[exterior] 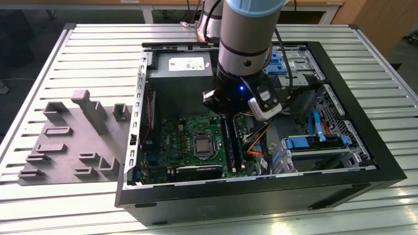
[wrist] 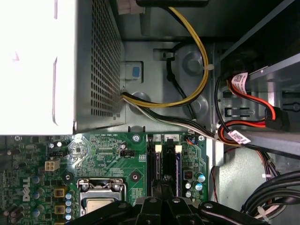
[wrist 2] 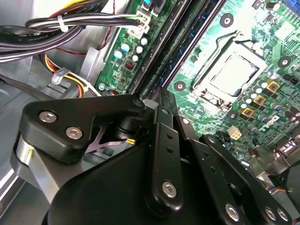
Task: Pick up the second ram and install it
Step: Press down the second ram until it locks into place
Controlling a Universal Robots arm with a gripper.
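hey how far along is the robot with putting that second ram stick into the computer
Looks late in the job. The hand is down inside the open computer case, right over the memory slots beside the CPU socket. The second ram stands in a slot beneath the hand; whether it is fully seated is hidden.

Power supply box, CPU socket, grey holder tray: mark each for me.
power supply box [exterior: 179, 73]: exterior view, on its grey top face.
CPU socket [wrist 2: 233, 75]: second wrist view, on the bare metal centre inside the latch frame.
grey holder tray [exterior: 72, 142]: exterior view, on the flat base between the moulded posts.
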